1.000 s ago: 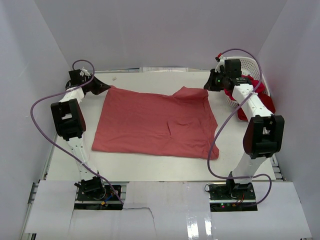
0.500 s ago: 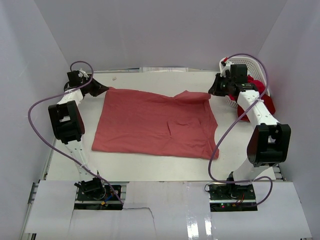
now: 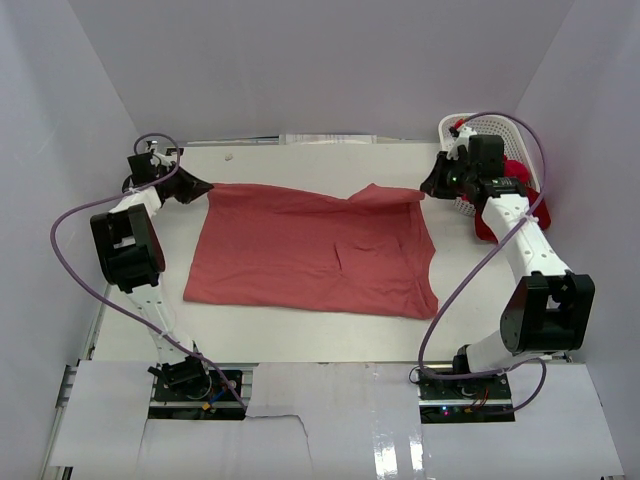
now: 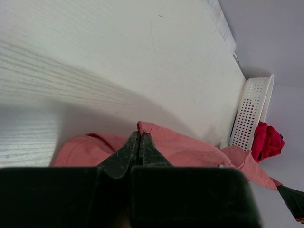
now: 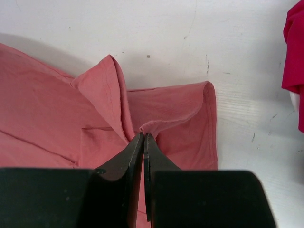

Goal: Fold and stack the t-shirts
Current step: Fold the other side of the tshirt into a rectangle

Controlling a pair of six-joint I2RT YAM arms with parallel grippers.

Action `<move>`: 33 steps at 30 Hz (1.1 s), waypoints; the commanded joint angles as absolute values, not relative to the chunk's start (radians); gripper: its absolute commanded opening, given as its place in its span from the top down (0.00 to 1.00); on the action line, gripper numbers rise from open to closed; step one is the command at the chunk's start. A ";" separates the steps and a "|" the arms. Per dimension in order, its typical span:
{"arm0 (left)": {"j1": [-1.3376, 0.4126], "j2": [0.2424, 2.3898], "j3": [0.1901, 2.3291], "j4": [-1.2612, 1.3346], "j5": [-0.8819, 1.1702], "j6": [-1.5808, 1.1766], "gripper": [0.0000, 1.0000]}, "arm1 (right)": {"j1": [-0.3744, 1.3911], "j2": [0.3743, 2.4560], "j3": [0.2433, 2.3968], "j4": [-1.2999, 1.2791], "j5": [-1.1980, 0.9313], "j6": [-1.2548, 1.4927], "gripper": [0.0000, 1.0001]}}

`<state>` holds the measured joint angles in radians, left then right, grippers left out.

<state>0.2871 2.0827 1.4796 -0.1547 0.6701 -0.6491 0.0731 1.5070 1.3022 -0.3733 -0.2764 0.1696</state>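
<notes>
Both arms have swung outward and slightly toward the near side of the worktop (image 3: 300, 335), drawing the far edge of the dusty salmon-red t-shirt (image 3: 310, 250) into a straighter line between them. The left hand (image 3: 203, 188) is closed on a small pinch of cloth at the shirt's far left corner. The right hand (image 3: 426, 187) is clamped on a fold at the far right corner. The rest of the garment lies spread across the middle of the worktop.

Each grip looks thin, only a nip of fabric at the fingertips, so further outward pull could tug a corner free and let that side drop slack. Near the right hand a sleeve lies doubled back over the body; if it is not shaken out, any fold made now would likely trap that crease. The right arm also works just beside the white basket (image 3: 500, 128), where a crimson t-shirt (image 4: 267, 141) hangs over the rim, so a wide sweep could snag it or nudge the basket.
</notes>
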 commanded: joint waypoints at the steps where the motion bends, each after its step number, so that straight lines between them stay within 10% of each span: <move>1: 0.301 1.993 1.453 -0.123 0.707 -0.656 1.00 | 0.069 1.448 1.267 -0.368 -0.290 0.170 0.92; 33: 0.345 1.919 1.328 -0.064 0.726 -0.707 1.00 | 0.140 1.152 1.077 -0.445 -0.307 0.209 0.92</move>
